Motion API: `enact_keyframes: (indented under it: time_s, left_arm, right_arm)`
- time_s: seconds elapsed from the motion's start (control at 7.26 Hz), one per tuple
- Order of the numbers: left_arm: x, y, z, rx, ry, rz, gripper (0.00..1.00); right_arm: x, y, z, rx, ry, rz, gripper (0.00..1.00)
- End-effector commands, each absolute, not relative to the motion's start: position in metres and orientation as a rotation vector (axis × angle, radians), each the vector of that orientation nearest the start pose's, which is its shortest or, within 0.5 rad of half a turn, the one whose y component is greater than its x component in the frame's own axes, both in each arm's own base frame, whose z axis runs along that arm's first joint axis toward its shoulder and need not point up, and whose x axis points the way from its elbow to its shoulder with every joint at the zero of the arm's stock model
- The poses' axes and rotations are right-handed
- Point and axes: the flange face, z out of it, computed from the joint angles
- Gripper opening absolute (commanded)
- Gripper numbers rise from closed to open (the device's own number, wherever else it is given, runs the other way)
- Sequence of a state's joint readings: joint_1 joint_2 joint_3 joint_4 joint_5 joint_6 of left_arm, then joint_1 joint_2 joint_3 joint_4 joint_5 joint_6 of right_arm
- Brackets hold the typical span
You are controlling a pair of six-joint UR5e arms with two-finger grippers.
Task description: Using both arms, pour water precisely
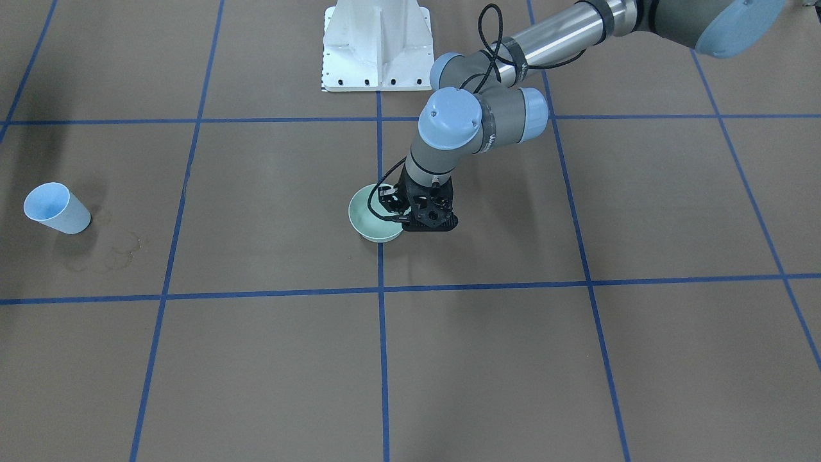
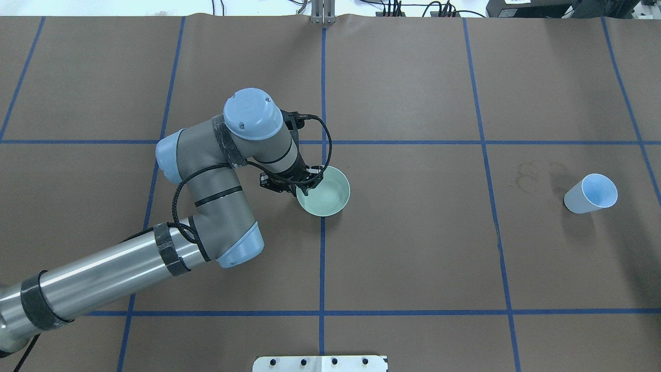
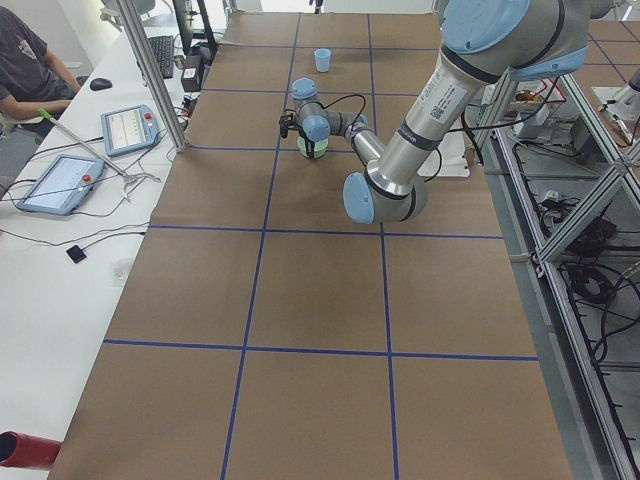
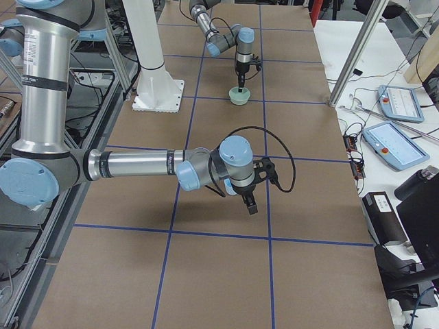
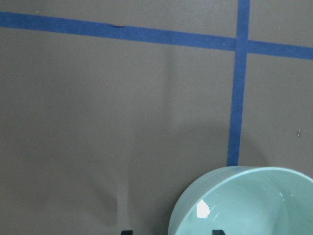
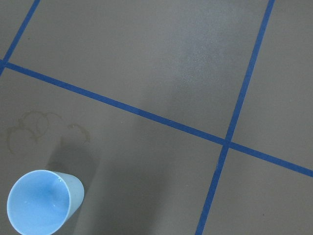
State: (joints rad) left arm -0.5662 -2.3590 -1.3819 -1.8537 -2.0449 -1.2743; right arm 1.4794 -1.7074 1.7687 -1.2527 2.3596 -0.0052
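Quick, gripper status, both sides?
Left gripper: closing, fingers straddling the green bowl rim.
Right gripper: open; it shows only in the side camera, above the table.

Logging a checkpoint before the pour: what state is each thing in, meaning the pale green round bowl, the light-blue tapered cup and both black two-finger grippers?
Pale green round bowl: upright, contents cannot be told.
Light-blue tapered cup: upright, standing alone beside the dried ring stains, contents unclear.
Left gripper: closing, fingers straddling the bowl's rim.
Right gripper: hovers in the air, open.
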Motion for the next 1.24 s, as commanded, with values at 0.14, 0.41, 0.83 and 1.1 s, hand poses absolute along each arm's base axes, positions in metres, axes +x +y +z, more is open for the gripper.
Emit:
enact_keyframes:
  time_s: [0.14, 0.41, 0.83, 1.1]
  left_arm:
    - [0.548, -0.489, 0.193, -0.007, 1.035, -0.046, 0.0]
    - [0.422, -0.502, 0.262, -0.067, 1.087, -0.018, 0.0]
    - [0.271, -0.46, 0.428, 0.015, 1.036, 0.121, 0.0]
    - [0.211, -0.453, 0.508, 0.028, 0.98, 0.125, 0.0]
  right_arm:
    - [0.023, -0.457, 0.587, 0.33, -0.795, -0.239, 1.0]
    - [0.023, -0.457, 0.587, 0.33, -0.795, -0.239, 1.0]
    - [0.024, -0.457, 0.586, 0.333, -0.794, -0.237, 1.0]
    - [0.024, -0.457, 0.584, 0.335, -0.794, -0.237, 1.0]
